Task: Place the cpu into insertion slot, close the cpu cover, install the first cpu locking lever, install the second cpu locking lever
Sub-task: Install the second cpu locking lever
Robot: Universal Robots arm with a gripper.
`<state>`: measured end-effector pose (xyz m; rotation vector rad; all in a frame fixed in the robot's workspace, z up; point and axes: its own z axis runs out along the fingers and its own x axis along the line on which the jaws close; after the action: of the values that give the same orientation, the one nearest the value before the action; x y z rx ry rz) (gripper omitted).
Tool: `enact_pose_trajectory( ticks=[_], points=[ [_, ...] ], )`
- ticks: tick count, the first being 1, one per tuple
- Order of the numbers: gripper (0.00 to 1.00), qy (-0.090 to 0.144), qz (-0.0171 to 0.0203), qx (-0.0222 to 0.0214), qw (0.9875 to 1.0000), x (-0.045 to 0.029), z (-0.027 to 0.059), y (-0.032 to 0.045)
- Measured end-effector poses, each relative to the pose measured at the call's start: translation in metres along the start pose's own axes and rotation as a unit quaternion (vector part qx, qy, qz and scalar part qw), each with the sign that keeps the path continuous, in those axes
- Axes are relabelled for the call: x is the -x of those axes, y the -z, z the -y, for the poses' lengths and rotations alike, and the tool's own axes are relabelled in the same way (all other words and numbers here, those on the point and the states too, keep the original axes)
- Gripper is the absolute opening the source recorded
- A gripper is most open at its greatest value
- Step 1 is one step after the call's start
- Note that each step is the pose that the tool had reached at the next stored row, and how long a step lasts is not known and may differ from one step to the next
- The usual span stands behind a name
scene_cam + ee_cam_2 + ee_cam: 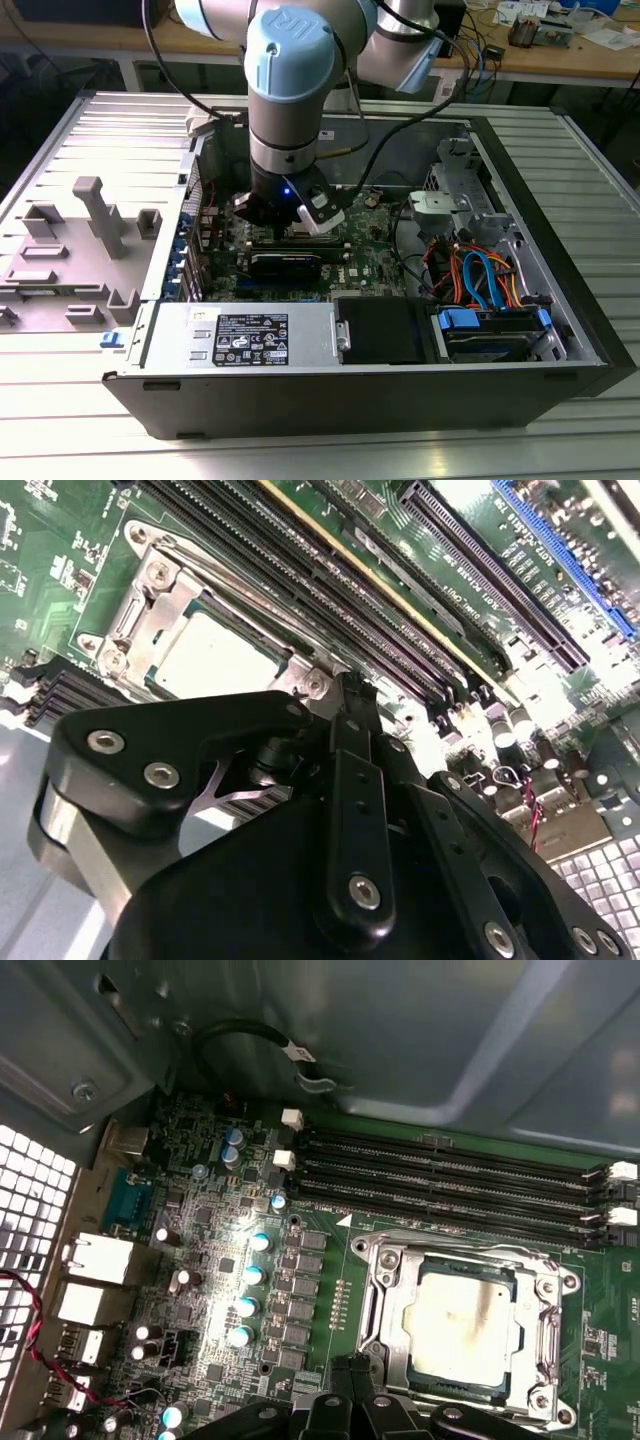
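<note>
From my remote seat I see the grey and pale-blue robot arm (pixel 290 90) reaching down into the open black computer case (pixel 560 300), which lies on its side on the ribbed metal worktop (pixel 110 130). Its black gripper (pixel 285 222) hangs low over the green motherboard (pixel 375 262), just above the socket area. The cpu, a small flat square chip with a silvery-grey metal top (pixel 463 1327), already lies flat in the insertion slot, a square socket with a silvery metal rim (pixel 373 1305), its metal face turned up toward the cameras and its edges squared to the socket sides. The cpu cover, a thin silver-grey metal frame plate with a large square window (pixel 537 1328), lies down around the chip, so the chip shows through the window. In the second wrist view the same chip (pixel 215 658) sits in its frame just beyond the jaws' tip (one black finger (pixel 352 742) runs straight toward the socket corner). The jaws are together. The long black memory slots (pixel 450 1185) run parallel beside the socket, along one of its edges. A grey plastic fixture tray (pixel 70 250) sits on the worktop at the exterior view's left.
</note>
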<state>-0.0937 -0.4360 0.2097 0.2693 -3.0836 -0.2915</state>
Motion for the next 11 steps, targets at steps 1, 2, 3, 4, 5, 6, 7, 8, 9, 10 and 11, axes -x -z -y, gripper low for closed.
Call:
enact_pose_trajectory(
  ticks=[1, 2, 3, 4, 5, 6, 7, 8, 9, 10, 11],
  points=[
    [0.11, 0.0, -0.0005, -0.0028, 1.0, 0.0001, -0.0007, 0.0008],
    [0.11, 0.0, -0.0008, -0.0044, 1.0, 0.0001, -0.001, 0.0012],
    [0.11, 0.0, -0.0013, -0.0073, 1.0, 0.0002, -0.0016, 0.0023],
    [0.11, -0.001, -0.0021, -0.0118, 0.9999, 0.0003, -0.0027, 0.004],
    [0.11, -0.001, -0.0026, -0.015, 0.9999, 0.0004, -0.0037, 0.0057],
    [0.11, -0.001, -0.0031, -0.0184, 0.9998, 0.0005, -0.0046, 0.0073],
    [0.11, -0.001, -0.0033, -0.0218, 0.9998, 0.0005, -0.0055, 0.0099],
    [0.11, -0.001, -0.0027, -0.0236, 0.9997, 0.0005, -0.0061, 0.0117],
    [0.11, -0.001, -0.0016, -0.0249, 0.9997, 0.0005, -0.0067, 0.0132],
    [0.11, 0.0, 0.0004, -0.0261, 0.9997, 0.0005, -0.0071, 0.0141],
    [0.11, 0.0, 0.0022, -0.0269, 0.9996, 0.0006, -0.0072, 0.0144]
  ],
)
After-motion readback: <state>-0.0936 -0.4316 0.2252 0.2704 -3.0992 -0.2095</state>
